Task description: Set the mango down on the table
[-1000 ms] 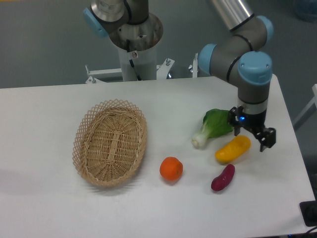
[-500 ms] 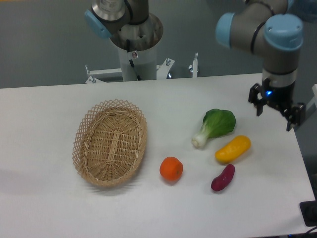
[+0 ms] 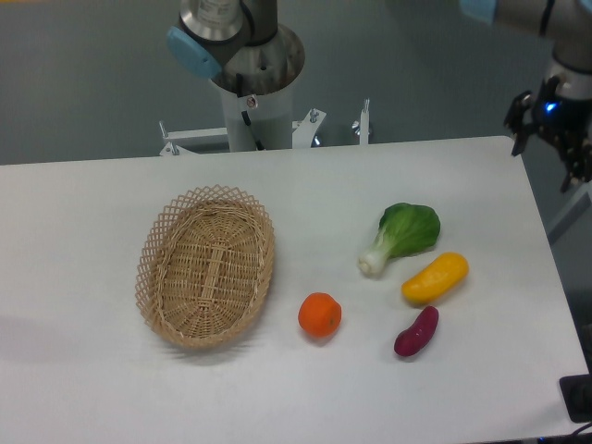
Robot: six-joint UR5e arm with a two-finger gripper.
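The mango [image 3: 435,277], a smooth elongated yellow fruit with an orange tinge, lies on the white table [image 3: 305,398] at the right, between the leafy green above and the sweet potato below. My gripper [image 3: 548,154] is open and empty, high at the far right edge of the view, well up and to the right of the mango.
A bok choy [image 3: 403,235] lies just above-left of the mango. A dark purple sweet potato [image 3: 416,331] lies below it. A round orange [image 3: 319,314] sits mid-table. A wicker basket [image 3: 206,265] stands at the left. The robot base [image 3: 252,83] rises behind the table.
My gripper has lifted away from the mango and moved up and to the right, to the table's far right corner. The mango stays on the table where it lay.
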